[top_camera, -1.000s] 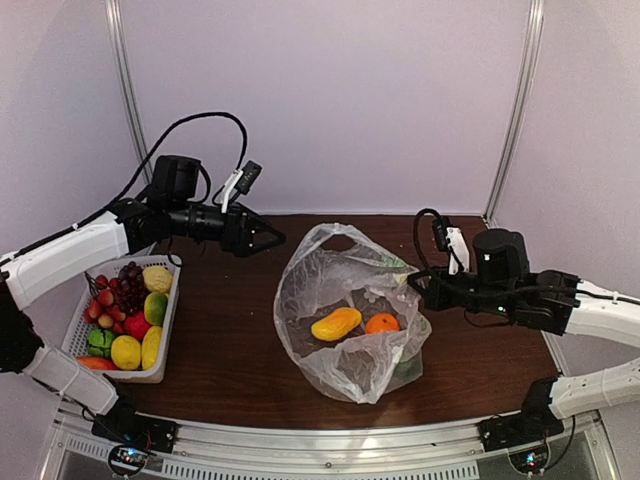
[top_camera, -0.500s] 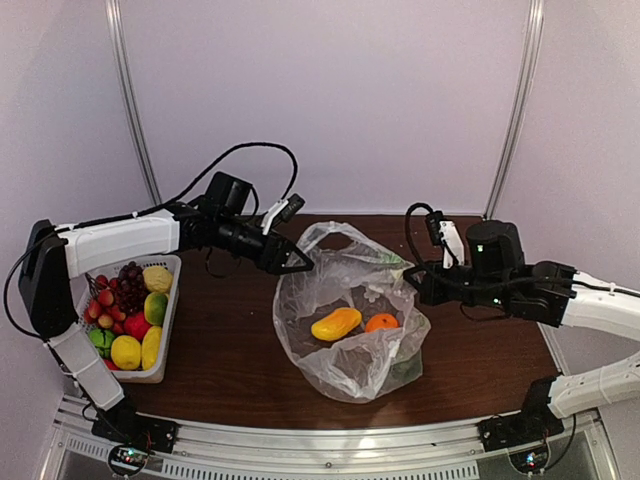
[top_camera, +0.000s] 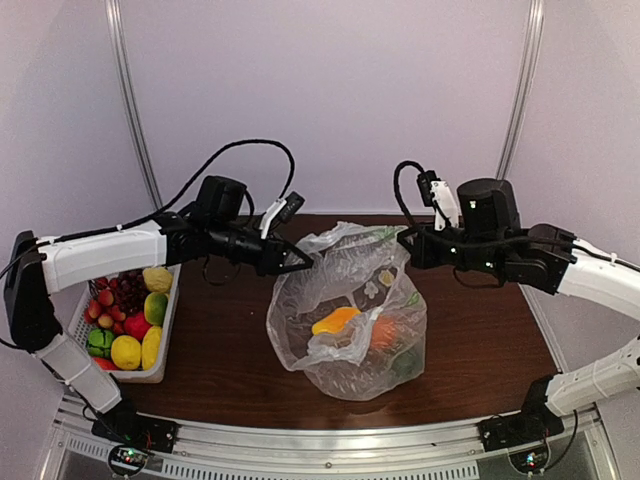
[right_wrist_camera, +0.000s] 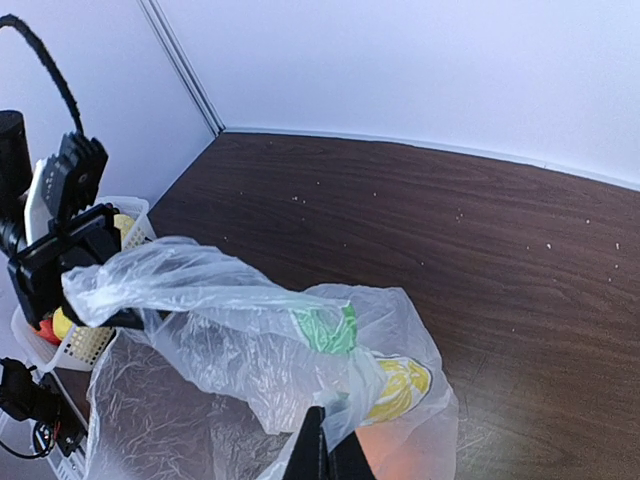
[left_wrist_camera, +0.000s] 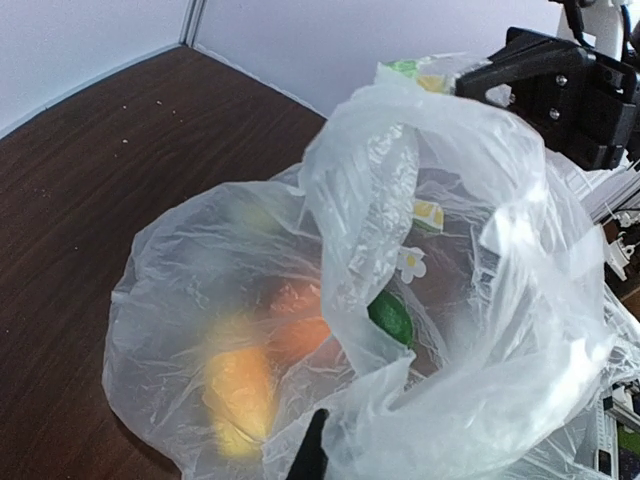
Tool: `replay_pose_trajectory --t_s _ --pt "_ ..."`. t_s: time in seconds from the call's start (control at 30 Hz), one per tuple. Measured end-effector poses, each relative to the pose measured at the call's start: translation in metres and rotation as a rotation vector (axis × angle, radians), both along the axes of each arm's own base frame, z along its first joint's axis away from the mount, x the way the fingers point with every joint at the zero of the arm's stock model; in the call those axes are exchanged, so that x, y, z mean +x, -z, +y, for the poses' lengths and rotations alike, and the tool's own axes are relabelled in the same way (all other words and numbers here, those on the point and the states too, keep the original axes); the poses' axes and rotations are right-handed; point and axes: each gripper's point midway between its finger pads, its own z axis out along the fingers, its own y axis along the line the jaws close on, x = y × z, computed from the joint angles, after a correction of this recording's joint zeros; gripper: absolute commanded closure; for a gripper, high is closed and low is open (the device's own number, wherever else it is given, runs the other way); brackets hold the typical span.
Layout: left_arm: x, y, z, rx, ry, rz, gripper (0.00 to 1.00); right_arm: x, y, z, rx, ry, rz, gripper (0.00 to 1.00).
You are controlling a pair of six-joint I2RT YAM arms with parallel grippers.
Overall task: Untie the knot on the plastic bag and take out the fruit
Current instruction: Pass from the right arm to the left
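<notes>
The plastic bag (top_camera: pixel 345 340) is thin, clear, crinkly film; the surface (top_camera: pixel 230 350) dark matt wood; the basket (top_camera: pixel 150 375) white slotted plastic.

Top view: fixed high behind the arm bases (top_camera: pixel 140 435), looking down over the whole table (top_camera: pixel 230 370). Left wrist view: close, facing right across the plastic bag (left_wrist_camera: pixel 200 300) toward the right gripper (left_wrist_camera: pixel 480 78). Right wrist view: close, facing left over that bag toward the left gripper (right_wrist_camera: pixel 85 285) and basket (right_wrist_camera: pixel 85 345). All three share the bag.
</notes>
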Motion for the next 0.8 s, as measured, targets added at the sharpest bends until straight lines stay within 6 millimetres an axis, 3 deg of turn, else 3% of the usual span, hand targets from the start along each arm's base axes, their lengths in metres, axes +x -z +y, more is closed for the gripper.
replay_pose_trajectory --t_s 0.27,0.4,0.5,0.57,0.67,0.8 --pt "-0.045 -0.032 0.01 -0.098 -0.092 -0.106 1.0 0.017 -0.018 0.017 -0.061 -0.019 -0.043 1.0" --pt "-0.061 -0.033 0.011 -0.141 -0.144 -0.115 1.0 0.023 -0.022 0.024 -0.079 -0.031 -0.06 0.99" --pt "-0.06 -0.017 0.021 -0.125 -0.219 -0.093 1.0 0.025 -0.021 0.027 -0.089 -0.037 -0.06 0.61" --pt "-0.054 -0.009 0.027 -0.108 -0.272 -0.081 1.0 0.024 -0.019 0.028 -0.091 -0.042 -0.056 0.44" --pt "-0.048 -0.005 0.034 -0.103 -0.331 -0.073 1.0 0.022 -0.022 0.028 -0.09 -0.056 -0.062 0.3" --pt "-0.045 -0.004 0.04 -0.111 -0.376 -0.068 1.0 0.01 -0.037 0.026 -0.062 -0.078 -0.088 0.23"
